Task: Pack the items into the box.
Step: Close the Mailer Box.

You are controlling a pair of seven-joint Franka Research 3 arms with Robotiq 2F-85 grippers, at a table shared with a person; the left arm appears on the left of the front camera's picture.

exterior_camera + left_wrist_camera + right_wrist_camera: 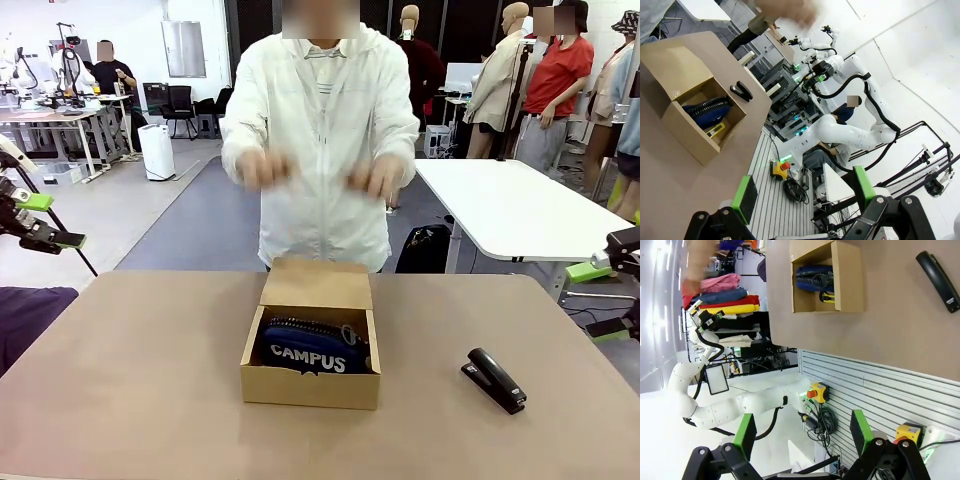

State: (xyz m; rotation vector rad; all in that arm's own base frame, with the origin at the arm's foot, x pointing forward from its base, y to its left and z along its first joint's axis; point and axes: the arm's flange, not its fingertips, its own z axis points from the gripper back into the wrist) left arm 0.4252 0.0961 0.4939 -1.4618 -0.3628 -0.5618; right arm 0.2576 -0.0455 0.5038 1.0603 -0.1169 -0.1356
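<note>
The brown cardboard box (310, 386) stands mid-table with its lid flap (318, 285) tilted up toward the person. Inside lies the navy "CAMPUS" pouch (308, 350). The left wrist view shows the box (686, 134), the pouch (707, 109) and the yellow-and-black knife (715, 131) beside it. From the right wrist, the box (848, 275) holds the pouch (812, 277) and the knife (827, 297). My left gripper (50, 220) (804, 192) hangs open off the table's left side, holding nothing. My right gripper (598, 300) (802, 434) is open off the right side, also with nothing in it.
A black stapler (493, 379) (744, 91) (940, 275) lies on the table to the right of the box. The person stands behind the box with both hands (265, 168) raised and blurred above it. A white table (510, 205) stands farther back on the right.
</note>
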